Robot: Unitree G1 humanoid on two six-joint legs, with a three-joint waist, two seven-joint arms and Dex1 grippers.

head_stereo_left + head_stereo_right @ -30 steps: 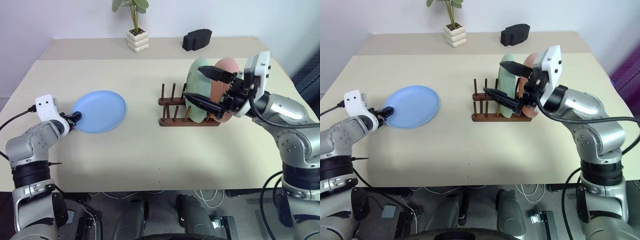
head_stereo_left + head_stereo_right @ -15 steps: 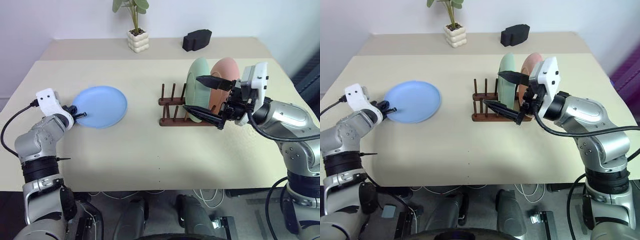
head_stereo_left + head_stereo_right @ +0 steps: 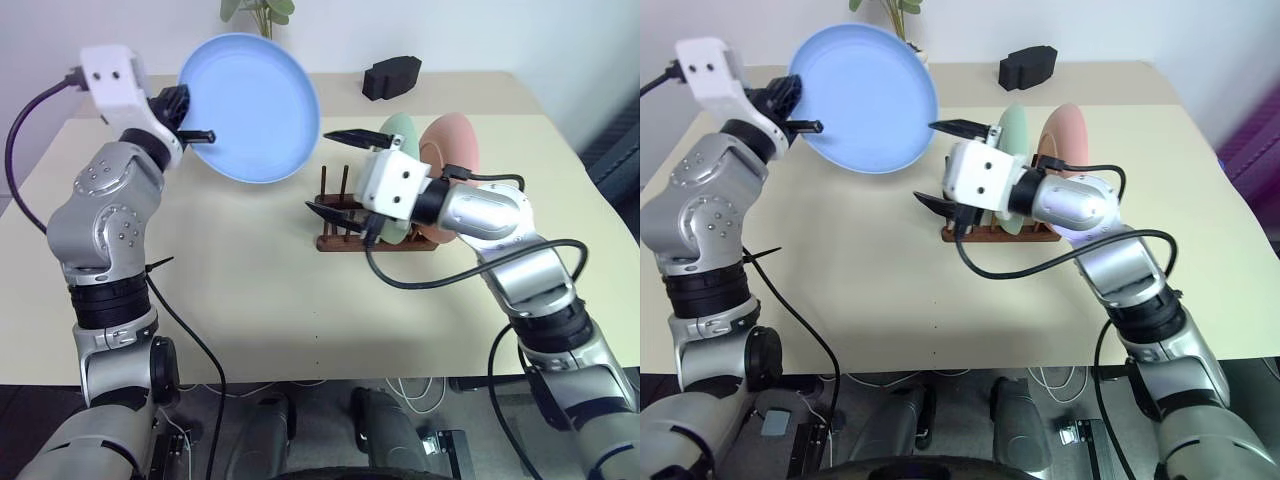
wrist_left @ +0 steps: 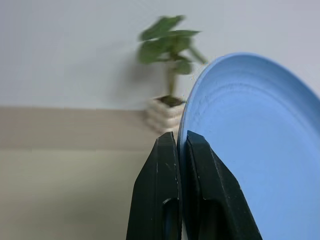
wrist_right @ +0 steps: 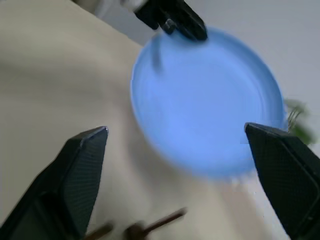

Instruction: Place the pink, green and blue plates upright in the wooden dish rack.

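The blue plate (image 3: 255, 105) is in the air above the table's left half, tilted almost upright. My left gripper (image 3: 195, 130) is shut on its left rim, and the left wrist view shows both fingers (image 4: 165, 165) pinching that rim (image 4: 250, 150). The green plate (image 3: 405, 135) and the pink plate (image 3: 455, 140) stand upright in the right end of the wooden dish rack (image 3: 340, 243). My right gripper (image 3: 335, 172) is open in front of the rack's free pegs, just below and to the right of the blue plate, holding nothing. In the right wrist view the blue plate (image 5: 205, 100) lies ahead between the wide-apart fingers.
A black object (image 3: 392, 78) and a potted plant (image 4: 170, 45) sit on the far table behind. The beige table (image 3: 250, 300) is bare in front of the rack. A cable hangs from the right arm over the table near the rack.
My left gripper shut on the blue plate's rim, lifted it off the table and carried it up and rightward, tilting it upright. My right gripper rolled and swung left, away from the racked plates.
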